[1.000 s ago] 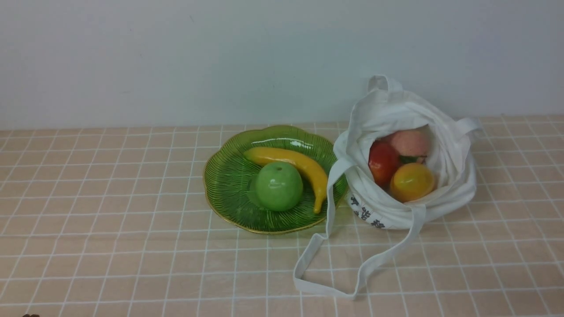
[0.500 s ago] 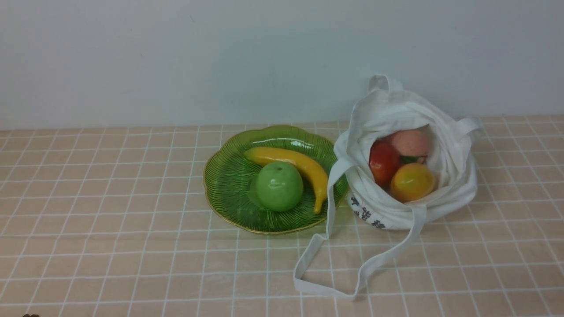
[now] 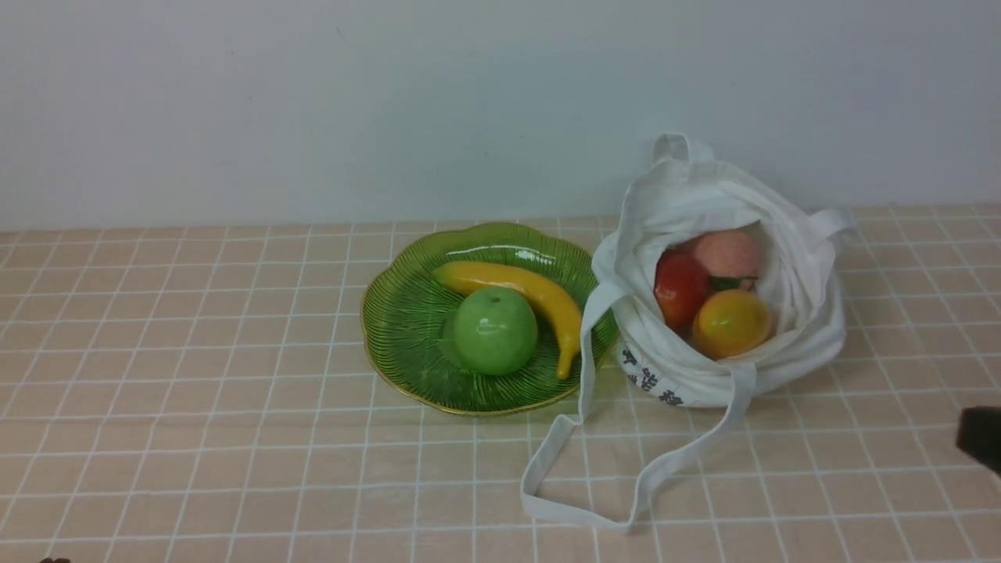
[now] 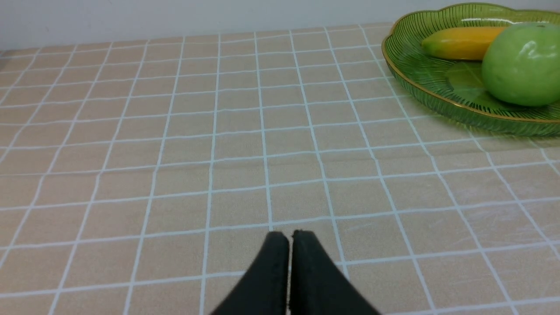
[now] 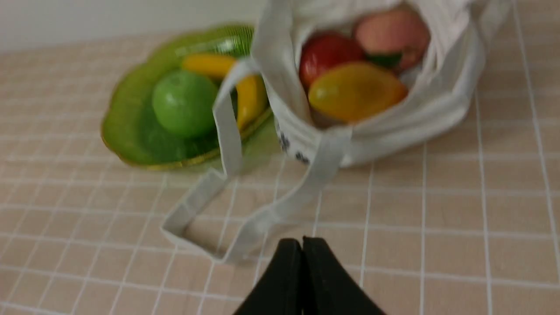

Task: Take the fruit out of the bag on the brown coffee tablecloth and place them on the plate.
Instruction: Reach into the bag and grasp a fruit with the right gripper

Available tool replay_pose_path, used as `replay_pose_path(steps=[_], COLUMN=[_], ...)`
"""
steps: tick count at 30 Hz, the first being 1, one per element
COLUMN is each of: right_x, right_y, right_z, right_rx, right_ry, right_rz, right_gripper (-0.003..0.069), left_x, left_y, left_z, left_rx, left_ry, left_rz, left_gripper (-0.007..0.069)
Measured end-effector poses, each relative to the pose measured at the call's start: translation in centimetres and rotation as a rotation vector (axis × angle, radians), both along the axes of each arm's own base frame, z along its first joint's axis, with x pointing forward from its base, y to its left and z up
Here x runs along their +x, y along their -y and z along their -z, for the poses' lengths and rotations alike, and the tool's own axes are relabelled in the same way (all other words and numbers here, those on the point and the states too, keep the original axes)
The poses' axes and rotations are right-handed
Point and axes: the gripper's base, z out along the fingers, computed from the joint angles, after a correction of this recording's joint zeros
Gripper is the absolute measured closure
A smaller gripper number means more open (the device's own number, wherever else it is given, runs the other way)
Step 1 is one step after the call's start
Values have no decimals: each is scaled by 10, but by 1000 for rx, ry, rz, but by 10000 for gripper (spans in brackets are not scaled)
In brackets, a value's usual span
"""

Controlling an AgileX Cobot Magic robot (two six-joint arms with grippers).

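Observation:
The white bag (image 3: 790, 352) sits open on the peach-tan checked tablecloth (image 3: 195, 375), right of the green plate (image 3: 399, 313). Inside it lie the orange-yellow mango (image 3: 731, 323), the red apple (image 3: 679, 286) and the pale pink fruit (image 3: 727, 252); all three also show in the right wrist view, the mango (image 5: 354, 91) nearest. My right gripper (image 5: 302, 240) is shut and empty, high over the cloth just short of the bag's straps (image 5: 218, 131); its dark edge (image 3: 981, 438) shows at the right of the front view. My left gripper (image 4: 289, 234) is shut and empty over bare cloth, well left of the plate (image 4: 420, 78).
A green apple (image 3: 495, 330) and a yellow banana (image 3: 532, 293) lie on the plate. The bag's long straps (image 3: 579, 469) trail forward over the cloth in a loop. A pale wall stands behind the table.
My right gripper has come into the front view at the right edge; it was out of sight before. The bag, fruit and plate have not moved.

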Motion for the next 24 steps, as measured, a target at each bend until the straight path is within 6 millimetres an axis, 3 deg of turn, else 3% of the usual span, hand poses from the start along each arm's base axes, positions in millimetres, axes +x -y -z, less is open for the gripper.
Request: replay_pose_path(steps=[6, 10, 16, 24], right_x=[51, 86, 137, 206], right_y=[-8, -19, -47, -63], right_z=[11, 13, 17, 23], right_rx=[-10, -87, -165, -246], right_ry=[-116, -107, -110, -135], right_rz=[-29, -146, -274, -291], right_gripper=[645, 578, 440, 256], left_x=[0, 0, 0, 0], left_y=[0, 0, 0, 0], left_z=[0, 0, 0, 0], left_rx=[0, 0, 0, 0], left_ry=[0, 0, 0, 0], left_rz=[0, 0, 0, 0], left_gripper=[632, 632, 632, 632])
